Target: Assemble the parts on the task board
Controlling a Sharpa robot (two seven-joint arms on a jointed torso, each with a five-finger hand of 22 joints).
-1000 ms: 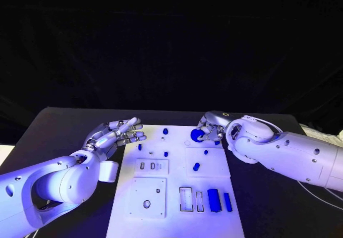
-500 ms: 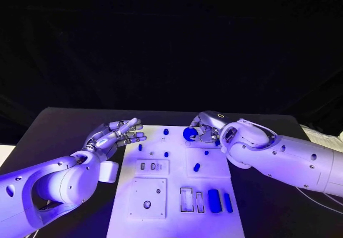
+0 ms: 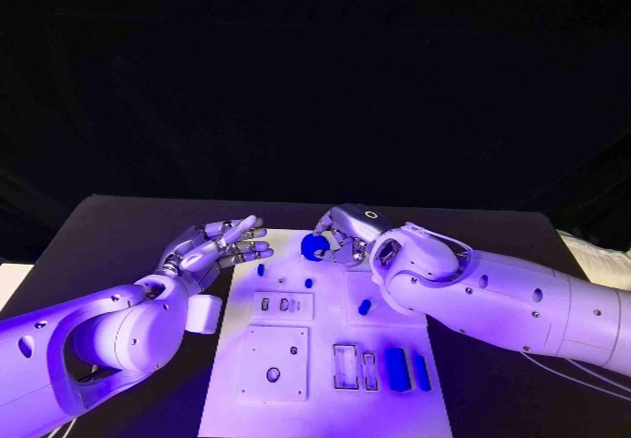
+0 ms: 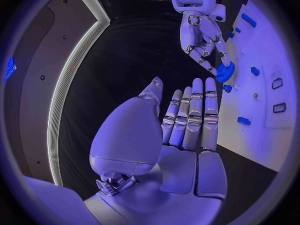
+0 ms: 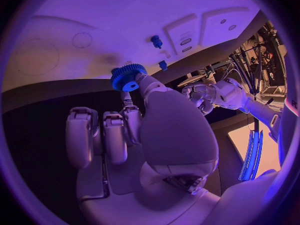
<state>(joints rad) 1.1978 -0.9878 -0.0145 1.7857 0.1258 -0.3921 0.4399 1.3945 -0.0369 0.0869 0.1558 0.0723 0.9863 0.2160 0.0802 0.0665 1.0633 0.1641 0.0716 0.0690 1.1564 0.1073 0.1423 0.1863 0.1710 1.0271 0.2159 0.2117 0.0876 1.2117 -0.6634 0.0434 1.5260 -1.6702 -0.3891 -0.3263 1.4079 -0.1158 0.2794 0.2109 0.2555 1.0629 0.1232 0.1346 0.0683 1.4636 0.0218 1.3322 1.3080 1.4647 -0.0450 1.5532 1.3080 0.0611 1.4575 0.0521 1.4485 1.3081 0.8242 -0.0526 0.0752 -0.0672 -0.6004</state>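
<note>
Blue toothed plastic gear (image 3: 315,247) pinched in right hand (image 3: 345,239) above white task board (image 3: 329,365); left hand (image 3: 217,247) spread open, empty, alongside.

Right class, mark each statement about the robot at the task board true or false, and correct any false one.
1. The right hand holds a blue gear. True.
2. The left hand grips a blue part. False: it holds nothing, its fingers stretched out.
3. The gear has teeth round its rim and a hole through its middle. True, as the right wrist view shows.
4. The task board lies on a white table. False: the table is black.
5. The gear lies flat on the board. False: it is lifted, held by fingertips.
</note>
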